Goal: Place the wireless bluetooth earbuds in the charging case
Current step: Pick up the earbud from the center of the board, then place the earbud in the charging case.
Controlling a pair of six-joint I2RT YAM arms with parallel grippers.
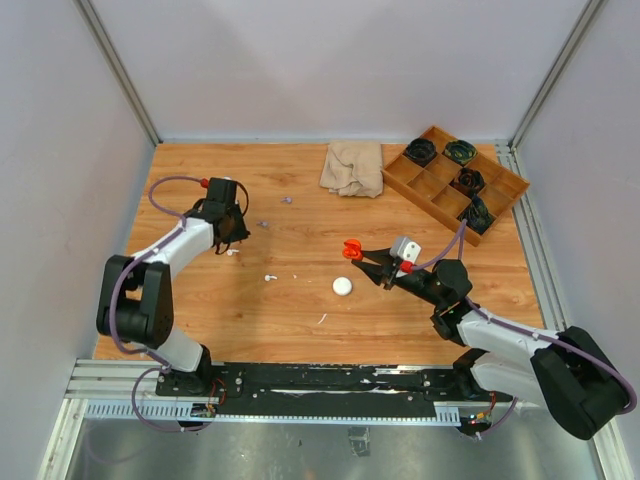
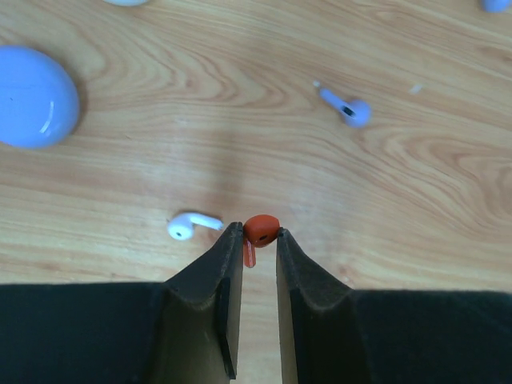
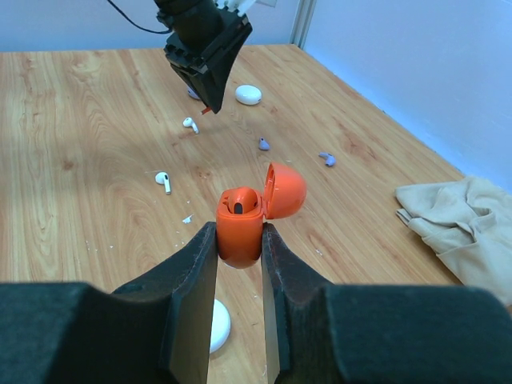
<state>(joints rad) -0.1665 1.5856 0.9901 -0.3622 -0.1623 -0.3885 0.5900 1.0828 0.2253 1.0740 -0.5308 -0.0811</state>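
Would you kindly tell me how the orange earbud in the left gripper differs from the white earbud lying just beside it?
The orange earbud is pinched between the jaws of the left gripper, while the white earbud lies loose on the table. In colour, the held one is orange and the loose one white. Both are small stemmed buds.

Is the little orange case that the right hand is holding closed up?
No. The orange case pinched in the right hand has its lid flipped open and tilted off to one side.
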